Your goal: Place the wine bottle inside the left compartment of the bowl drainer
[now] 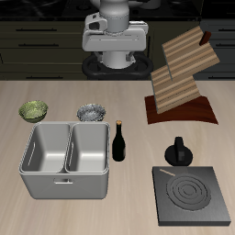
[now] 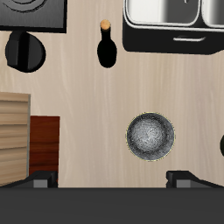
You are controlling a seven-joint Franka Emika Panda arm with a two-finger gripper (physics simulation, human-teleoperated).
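Pale wood grain covers the table [image 1: 110, 96] we are working at, with dark cabinets behind it. We read this as the opening step: the reach for the wine bottle [image 1: 119, 141] has not begun. The bottle stands upright on the wood, just beside the outer wall of the bowl drainer [image 1: 57, 186], on the side facing the black stove knob and the dark square plate [image 1: 191, 195] with spiral rings. In the wrist view the wine bottle [image 2: 107, 48] shows free of any contact, with the drainer's rim [image 2: 171, 39] close by and a small grey bowl [image 2: 150, 136] nearer the camera. Our gripper [image 1: 115, 57] hangs high at the back of the table, well apart from the bottle and holding nothing; its fingertips [image 2: 183, 178] sit at the frame's edge with a wide gap between them, so we judge the jaws spread. A green bowl [image 1: 34, 111] and the grey bowl [image 1: 91, 112] sit behind the drainer, and a slatted wooden rack [image 1: 184, 73] stands farther off. Next we would need to bring the gripper forward and down over the bottle's neck, close on it without tipping it against the tub, lift it clear of the rim, and carry it past the central wall into the left compartment. Both wells look empty, so room is not our worry; the slim neck and the drainer wall so close are.
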